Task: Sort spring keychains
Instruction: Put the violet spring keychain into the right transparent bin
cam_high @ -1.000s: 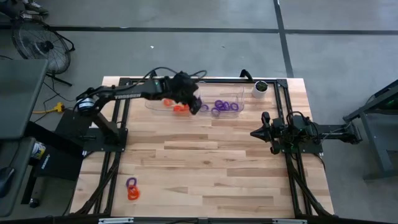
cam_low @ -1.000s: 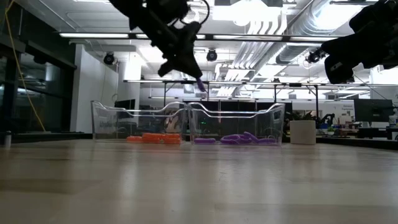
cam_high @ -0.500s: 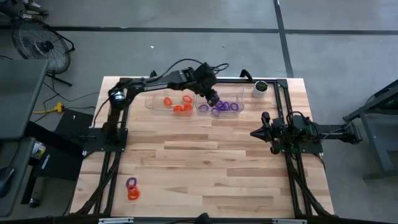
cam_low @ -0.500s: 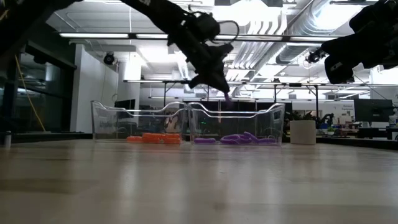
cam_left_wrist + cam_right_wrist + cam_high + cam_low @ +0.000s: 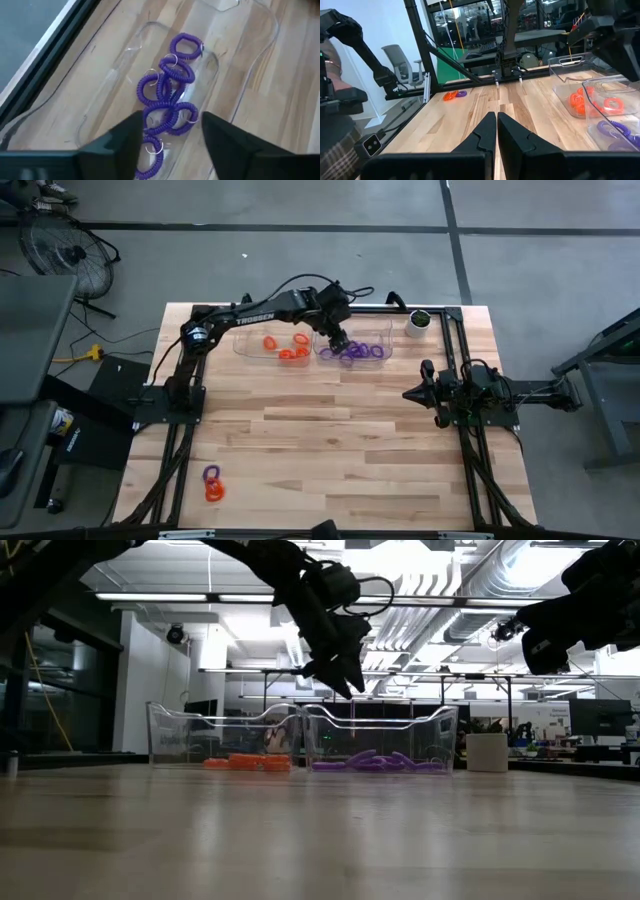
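High view. My left gripper [image 5: 338,332] hangs over the clear plastic bin of purple coiled keychains [image 5: 354,351], upper centre of the frame, at the bin's left end. Next to it, to the left, the matching clear bin of orange coiled keychains [image 5: 288,346]. Three strays lie unsorted at lower left of the table: one purple coil [image 5: 210,473] touching two orange coils [image 5: 214,492]. Right gripper [image 5: 410,393] parked at mid-right, well apart from all of it. Small white cup with a dark top [image 5: 418,321] near the upper right corner of the light wooden table [image 5: 340,450].

Low view. Left gripper [image 5: 345,688] sits above the rim of the purple bin [image 5: 380,740], upper centre. I see nothing between its tips here. Purple coils lie flat on that bin's floor; orange ones [image 5: 248,761] in the bin to the left.

Left wrist view. Fingers [image 5: 125,137] spread wide, nothing held. Straight ahead, a tangled heap of purple coils [image 5: 167,97] with small metal rings, in the middle of the bin.

Right wrist view. Right gripper [image 5: 496,131] fingers pressed together, empty. The strays show at upper left; both bins at the right edge.

Judgement: the drop looks done. To do this step well, I lift straight up clear of the bin walls before swinging away, so a finger does not snag a coil or tip the bin. Then go for the strays, taking one coil only, from its free side.
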`<state>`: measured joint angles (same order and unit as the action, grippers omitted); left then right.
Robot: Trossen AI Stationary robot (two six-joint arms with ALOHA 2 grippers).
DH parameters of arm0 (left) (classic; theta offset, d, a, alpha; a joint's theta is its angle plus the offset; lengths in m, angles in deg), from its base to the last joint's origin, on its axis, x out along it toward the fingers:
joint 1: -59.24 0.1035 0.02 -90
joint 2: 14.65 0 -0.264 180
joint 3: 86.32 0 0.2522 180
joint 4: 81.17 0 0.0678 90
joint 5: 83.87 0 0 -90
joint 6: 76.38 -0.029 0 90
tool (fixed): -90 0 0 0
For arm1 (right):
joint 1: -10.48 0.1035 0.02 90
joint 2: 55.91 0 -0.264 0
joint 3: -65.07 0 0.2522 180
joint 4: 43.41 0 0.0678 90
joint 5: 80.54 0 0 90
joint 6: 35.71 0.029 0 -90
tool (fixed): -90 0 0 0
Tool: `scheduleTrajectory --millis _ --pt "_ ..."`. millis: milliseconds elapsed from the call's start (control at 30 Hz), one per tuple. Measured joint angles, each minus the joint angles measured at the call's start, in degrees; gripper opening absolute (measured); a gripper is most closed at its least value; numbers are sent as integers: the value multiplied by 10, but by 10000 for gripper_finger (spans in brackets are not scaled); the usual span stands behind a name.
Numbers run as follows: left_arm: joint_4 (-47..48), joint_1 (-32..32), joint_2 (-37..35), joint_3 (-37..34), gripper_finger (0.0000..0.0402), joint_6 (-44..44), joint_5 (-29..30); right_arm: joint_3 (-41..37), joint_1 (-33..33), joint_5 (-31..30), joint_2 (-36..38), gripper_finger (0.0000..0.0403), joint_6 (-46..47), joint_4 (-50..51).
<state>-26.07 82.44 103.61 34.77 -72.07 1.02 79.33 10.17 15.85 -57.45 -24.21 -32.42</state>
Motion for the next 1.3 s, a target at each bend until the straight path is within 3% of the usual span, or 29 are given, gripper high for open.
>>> scheduleTrajectory --millis 167,400,667,767,867,1000,1133,1300 --pt "61 0 -5 0 247 -14 0 0 0 0 0 12 0 0" --pt "201 1 -34 1 244 -4 54 0 0 0 0 12 0 0" --pt "350 13 -104 -44 225 144 135 0 0 0 0 12 0 0" --pt "366 -2 -126 -63 225 212 169 0 0 0 0 12 0 0" --pt "366 -20 -151 -104 225 288 149 0 0 0 0 12 0 0" --pt "370 -48 -174 -188 224 414 70 0 0 0 0 12 0 0" --pt "359 -107 -219 -282 224 550 16 0 0 0 0 12 0 0" --pt "352 -203 -307 -360 224 708 -2 0 0 0 0 12 0 0"
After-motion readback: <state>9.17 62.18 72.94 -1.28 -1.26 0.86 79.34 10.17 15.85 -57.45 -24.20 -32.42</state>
